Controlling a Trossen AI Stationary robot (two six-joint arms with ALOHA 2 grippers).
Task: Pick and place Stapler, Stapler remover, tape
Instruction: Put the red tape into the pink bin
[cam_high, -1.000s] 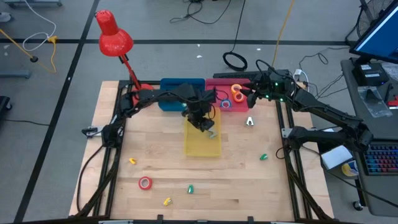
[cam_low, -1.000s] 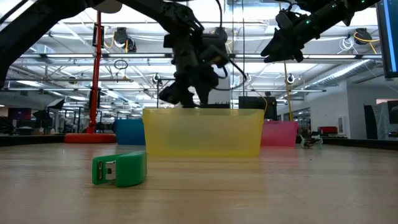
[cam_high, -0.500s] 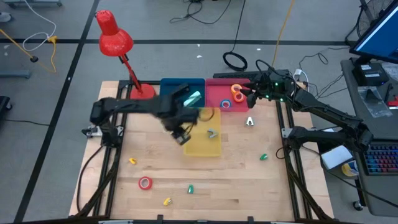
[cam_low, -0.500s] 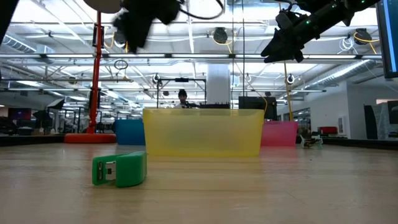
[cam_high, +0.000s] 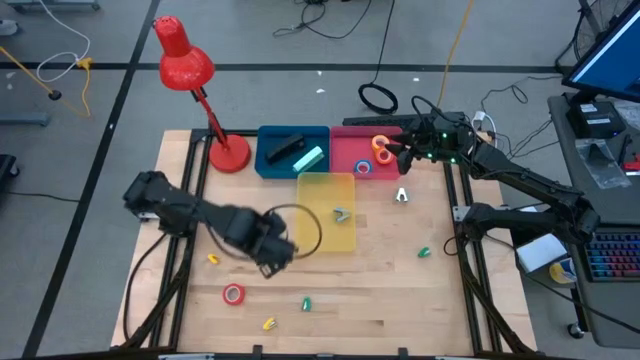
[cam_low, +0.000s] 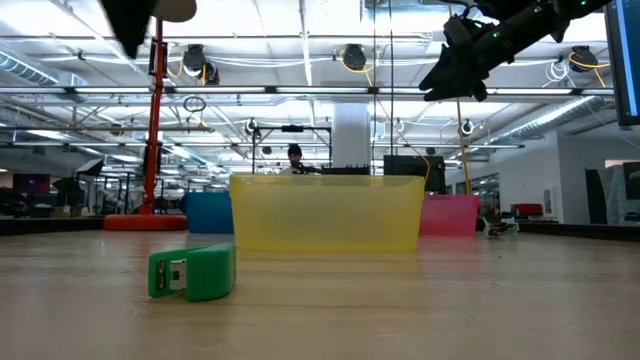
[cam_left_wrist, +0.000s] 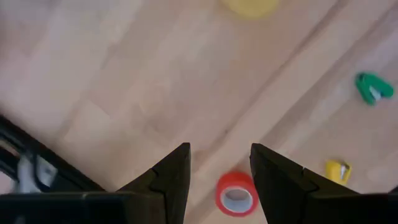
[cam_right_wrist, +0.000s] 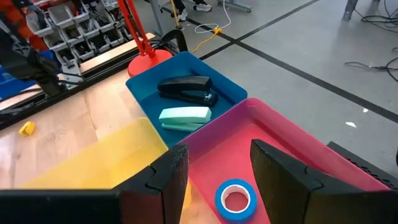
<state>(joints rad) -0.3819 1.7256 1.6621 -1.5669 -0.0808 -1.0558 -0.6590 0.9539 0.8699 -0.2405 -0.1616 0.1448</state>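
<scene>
**Booth:** Left gripper (cam_high: 272, 262) hangs over the near-left table (cam_high: 400, 300), fingers (cam_left_wrist: 168, 180) spread with nothing between them. Where's the target?

**Floor:** Red tape roll (cam_high: 233, 294), flat on the wood, just nearer and left of that gripper. Being a ring, it has no long axis to line up.

**Booth:** The other arm?

**Floor:** Right gripper (cam_high: 405, 152) waits far off over the pink bin (cam_high: 345, 160), jaws parted, empty. Left is much nearer.

**Booth:** Neighbours?

**Floor:** Yellow bin (cam_high: 325, 240) holds a stapler remover (cam_high: 342, 214); blue bin (cam_high: 270, 165) two staplers (cam_right_wrist: 185, 89); pink, blue tape (cam_right_wrist: 235, 199). Green piece (cam_high: 306, 302) and yellow piece (cam_high: 268, 323) lie right of the roll, apart. Nothing blocks, I'd say.
</scene>
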